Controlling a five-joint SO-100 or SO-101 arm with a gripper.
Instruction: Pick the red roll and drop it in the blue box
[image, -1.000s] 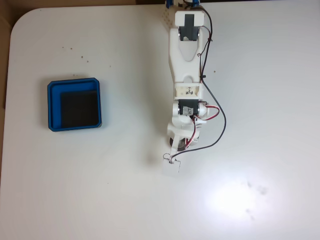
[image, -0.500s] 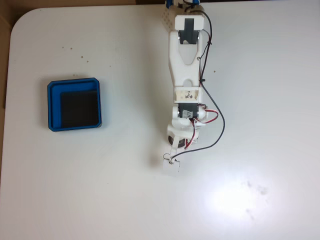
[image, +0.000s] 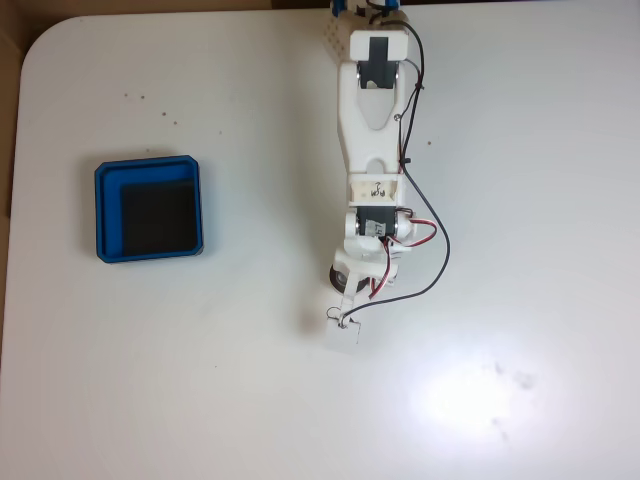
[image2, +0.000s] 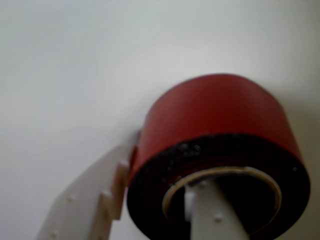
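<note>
In the fixed view the small red tape roll is almost wholly covered by the white arm; in the wrist view its lower rim is cut off by the bottom edge, and the white gripper fingers are blurred.

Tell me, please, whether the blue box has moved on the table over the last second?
No. In the fixed view the blue box sits at the same spot relative to the table's left edge and the small dark specks above it.
</note>
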